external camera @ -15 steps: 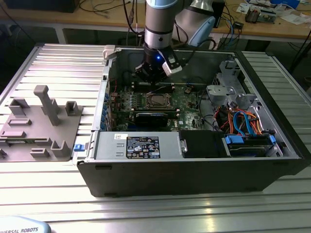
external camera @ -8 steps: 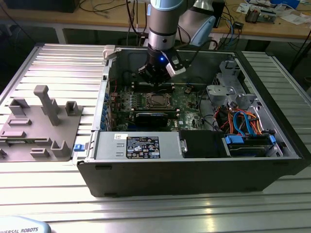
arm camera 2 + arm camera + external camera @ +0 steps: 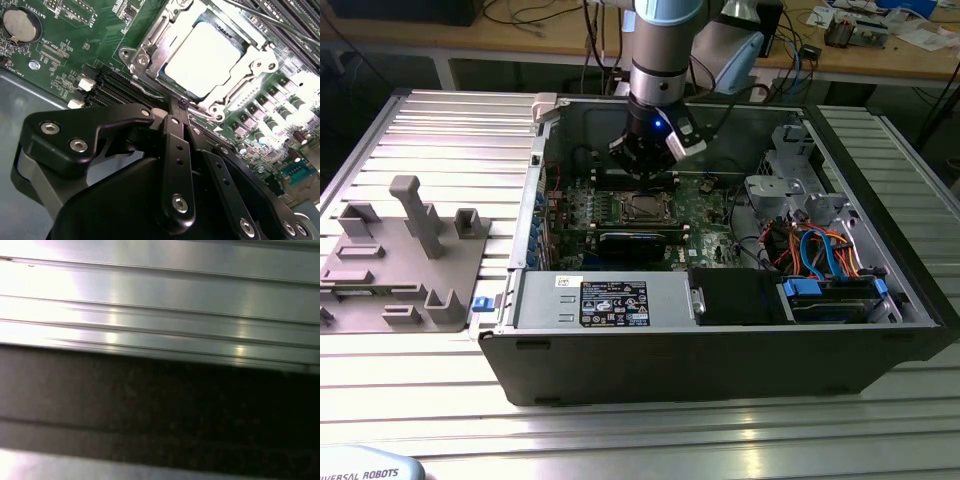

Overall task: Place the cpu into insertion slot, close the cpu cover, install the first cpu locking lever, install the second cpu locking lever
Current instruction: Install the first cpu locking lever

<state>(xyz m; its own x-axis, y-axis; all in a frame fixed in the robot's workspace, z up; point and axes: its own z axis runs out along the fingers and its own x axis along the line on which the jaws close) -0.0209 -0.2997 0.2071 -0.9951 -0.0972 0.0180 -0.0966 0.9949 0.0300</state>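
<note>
Two steps appear already done: the cpu is seated in the socket and the cpu cover lies flat around it, so the locking-lever stage is judged to be in hand. The end effector is seen in the second wrist view with its fingers drawn together, tips just beside the socket's near edge, nothing visibly held between them. A thin lever wire runs along that edge; pressing it down and under its catch would call for a fine sideways push. In the exterior view the arm is held nearly vertical over the motherboard inside the open computer case, on the counter.
</note>
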